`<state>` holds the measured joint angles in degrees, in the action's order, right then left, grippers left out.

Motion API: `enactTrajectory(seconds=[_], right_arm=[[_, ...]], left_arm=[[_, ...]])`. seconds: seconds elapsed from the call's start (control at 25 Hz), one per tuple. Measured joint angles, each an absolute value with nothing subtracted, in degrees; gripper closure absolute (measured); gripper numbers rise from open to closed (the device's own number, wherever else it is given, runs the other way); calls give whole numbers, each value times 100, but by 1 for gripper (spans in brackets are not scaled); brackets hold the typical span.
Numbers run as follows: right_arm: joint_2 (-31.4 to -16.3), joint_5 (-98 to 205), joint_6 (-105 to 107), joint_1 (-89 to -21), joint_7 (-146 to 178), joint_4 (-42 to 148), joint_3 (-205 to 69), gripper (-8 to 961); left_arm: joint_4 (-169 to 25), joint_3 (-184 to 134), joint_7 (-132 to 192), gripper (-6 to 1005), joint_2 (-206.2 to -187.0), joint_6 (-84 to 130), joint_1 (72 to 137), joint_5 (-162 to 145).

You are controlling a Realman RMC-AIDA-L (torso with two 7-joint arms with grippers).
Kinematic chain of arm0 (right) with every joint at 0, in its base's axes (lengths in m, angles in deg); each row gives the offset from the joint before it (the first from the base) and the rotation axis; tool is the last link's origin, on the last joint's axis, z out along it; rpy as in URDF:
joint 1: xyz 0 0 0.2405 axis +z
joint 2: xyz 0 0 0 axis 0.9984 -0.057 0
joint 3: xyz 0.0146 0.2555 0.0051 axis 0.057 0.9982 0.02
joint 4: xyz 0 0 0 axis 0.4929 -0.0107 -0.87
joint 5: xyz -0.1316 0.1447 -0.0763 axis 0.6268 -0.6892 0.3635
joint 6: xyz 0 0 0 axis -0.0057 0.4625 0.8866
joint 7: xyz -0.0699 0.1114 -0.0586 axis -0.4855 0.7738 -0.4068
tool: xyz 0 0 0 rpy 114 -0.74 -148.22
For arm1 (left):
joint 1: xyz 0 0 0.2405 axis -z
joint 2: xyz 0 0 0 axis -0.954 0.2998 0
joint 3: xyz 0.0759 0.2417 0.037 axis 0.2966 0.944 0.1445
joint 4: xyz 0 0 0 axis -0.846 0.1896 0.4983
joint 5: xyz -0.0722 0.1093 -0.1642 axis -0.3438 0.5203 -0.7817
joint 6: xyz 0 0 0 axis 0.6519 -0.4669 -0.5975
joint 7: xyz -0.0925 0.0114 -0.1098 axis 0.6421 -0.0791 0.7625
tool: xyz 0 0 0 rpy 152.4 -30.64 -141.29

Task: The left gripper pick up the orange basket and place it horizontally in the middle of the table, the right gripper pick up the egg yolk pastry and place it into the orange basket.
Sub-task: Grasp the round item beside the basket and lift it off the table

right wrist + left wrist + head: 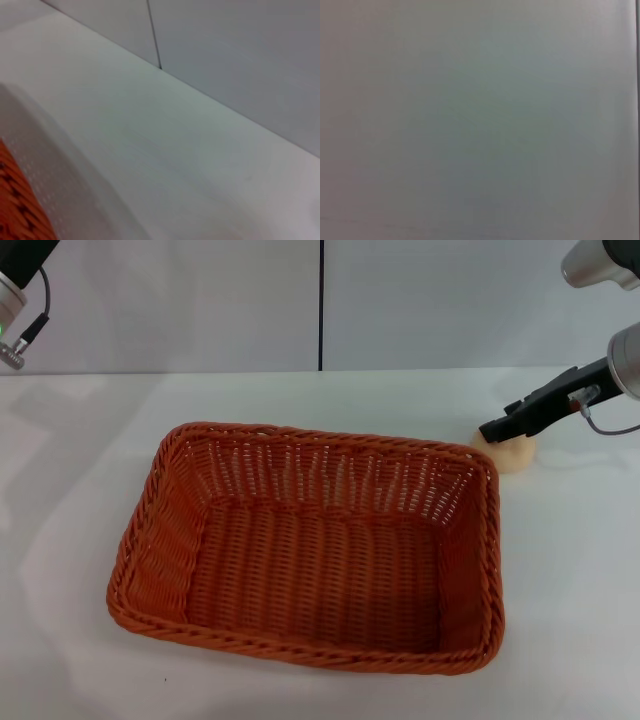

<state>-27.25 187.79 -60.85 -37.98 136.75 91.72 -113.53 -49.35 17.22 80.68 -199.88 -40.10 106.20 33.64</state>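
Pastry [510, 453] near table's [90, 440] far right edge: soft, light, crumbly. Right gripper [492, 431] at it, grip unclear. Basket [310, 545] sits centred.

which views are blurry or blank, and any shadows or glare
Head view: sharp, the orange basket casts a soft shadow on the table, faint sheen there. Left wrist view: a blank grey-green field. Right wrist view: soft focus, basket corner blurred, its shadow beside it.
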Motion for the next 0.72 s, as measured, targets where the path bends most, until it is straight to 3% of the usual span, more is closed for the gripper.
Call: enactTrajectory(seconds=[0.12, 0.32, 0.6, 0.72], right_arm=[[-2725, 18779, -6112, -3798, 13682, 9175, -11352, 339], [-2725, 18779, -6168, -3773, 13694, 9182, -11353, 558], [-2725, 18778, -6171, -3770, 13701, 9228, -11340, 737], [-2725, 18778, -6170, -3800, 13702, 9302, -11240, 750]], left_arm=[[-4936, 1721, 8006, 363, -19986, -4007, 10622, 3364], [-4936, 1708, 7980, 364, -19986, -3989, 10622, 3365], [-4935, 1703, 7977, 365, -19985, -3978, 10622, 3365], [-4935, 1699, 7976, 365, -19985, -3957, 10622, 3365]])
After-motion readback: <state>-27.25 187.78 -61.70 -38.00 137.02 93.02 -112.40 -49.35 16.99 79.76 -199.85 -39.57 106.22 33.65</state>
